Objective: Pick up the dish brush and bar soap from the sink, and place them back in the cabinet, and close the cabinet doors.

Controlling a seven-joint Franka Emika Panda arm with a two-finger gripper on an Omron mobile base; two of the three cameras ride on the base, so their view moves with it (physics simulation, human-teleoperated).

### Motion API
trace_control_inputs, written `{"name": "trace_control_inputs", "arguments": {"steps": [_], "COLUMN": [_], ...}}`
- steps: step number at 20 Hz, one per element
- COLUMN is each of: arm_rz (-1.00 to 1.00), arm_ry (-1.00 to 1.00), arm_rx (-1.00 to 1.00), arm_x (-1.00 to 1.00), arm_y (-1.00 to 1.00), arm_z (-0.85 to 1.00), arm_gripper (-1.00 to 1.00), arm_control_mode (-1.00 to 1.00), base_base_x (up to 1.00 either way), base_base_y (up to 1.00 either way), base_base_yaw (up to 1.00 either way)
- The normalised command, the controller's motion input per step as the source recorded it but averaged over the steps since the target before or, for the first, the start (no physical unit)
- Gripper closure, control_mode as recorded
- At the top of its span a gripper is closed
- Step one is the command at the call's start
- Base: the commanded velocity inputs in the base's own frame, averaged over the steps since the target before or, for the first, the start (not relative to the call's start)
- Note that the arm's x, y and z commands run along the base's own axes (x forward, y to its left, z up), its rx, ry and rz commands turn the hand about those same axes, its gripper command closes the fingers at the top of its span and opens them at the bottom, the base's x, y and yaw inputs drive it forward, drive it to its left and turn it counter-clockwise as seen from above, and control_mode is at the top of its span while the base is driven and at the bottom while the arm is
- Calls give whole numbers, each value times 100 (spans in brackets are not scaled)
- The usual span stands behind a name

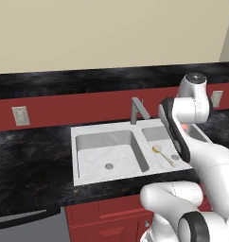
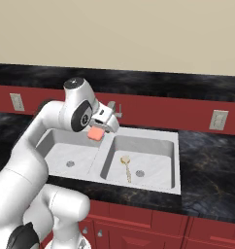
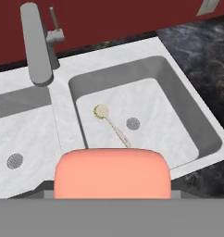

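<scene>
Soap (image 3: 112, 172) in the tool (image 2: 101, 127), lifted above the sink (image 2: 175, 146); brush (image 3: 112, 125) not picked yet.
Tool is clenched on the soap, holding it in the air over the divider between the two basins, just in front of the faucet (image 3: 36, 44). Brush lies flat on the floor of the right basin, head toward the faucet, handle running past the drain (image 3: 133, 123), close beside it. Step in hand, as I read it: set the soap down in the right basin, beside the brush, so the arm has to go down into it. Next move calls for a shift over the right basin first; the faucet is near the tool and the red backsplash (image 1: 88, 106) is behind it. Room above the sink looks open, and black worktop (image 2: 211, 165) lies on both sides.
</scene>
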Motion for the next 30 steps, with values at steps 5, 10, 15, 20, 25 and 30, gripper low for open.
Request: {"name": "trace_control_inputs", "arguments": {"steps": [5, 10, 15, 20, 25, 30], "arm_rz": [-1, 0, 0, 1, 12, 22], "arm_ry": [-6, -8, -9, -2, 0, 0], "arm_rx": [-1, 0, 0, 0, 0, 0], "arm_x": [-1, 0, 0, 0, 0, 0], "arm_y": [43, 32, 23, 18, 4, 0], "arm_z": [44, 43, 23, 14, 1, 1], "arm_gripper": [100, 100, 100, 100, 100, 100], "arm_control_mode": [-100, -100, -100, -100, -100, -100], "base_base_x": [0, 0, 0, 0, 0, 0], "base_base_y": [0, 0, 0, 0, 0, 0], "base_base_yaw": [0, 0, 0, 0, 0, 0]}}
